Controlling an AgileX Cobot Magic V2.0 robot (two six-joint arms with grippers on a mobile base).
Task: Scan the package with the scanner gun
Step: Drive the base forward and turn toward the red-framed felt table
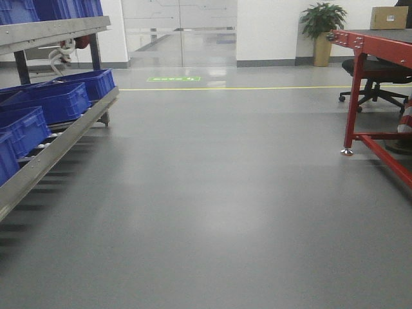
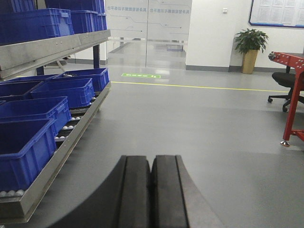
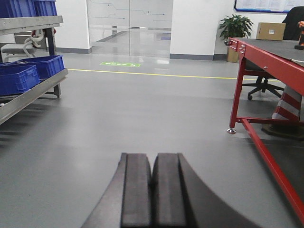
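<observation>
Nearest each wrist camera, a pincer is seen from behind. The left pincer (image 2: 151, 166) and the right pincer (image 3: 152, 166) are both closed, black pads pressed flat together, and nothing is held in either. Neither pincer is caught by the front view.

Bare grey floor (image 1: 206, 193) is shown beyond them. Blue bins (image 2: 28, 152) are ranged on a metal rack (image 2: 61, 156) along the left side, seen closest in the left wrist view. A red desk (image 3: 270, 57) is set on the right, with a black office chair (image 1: 373, 74) behind it.

Mainly in the right wrist view is the desk top shown. A small orange and black scanner (image 3: 299, 35) stands at its right edge, cut off by the frame, so its shape cannot be fully made out. The brown box (image 3: 270, 31) is placed at the desk's far end; a small white label is carried on its side, its print too small to be read.

Farther off, a yellow line (image 1: 257, 88) and a green floor mark (image 1: 174, 79) are laid before glass doors (image 1: 180, 32), and a potted plant (image 1: 322, 22) stands by the wall. Lettering on the mark and doors cannot be read. A blue-framed notice board (image 2: 278, 12) appears mainly in the left wrist view, its sheets illegible.
</observation>
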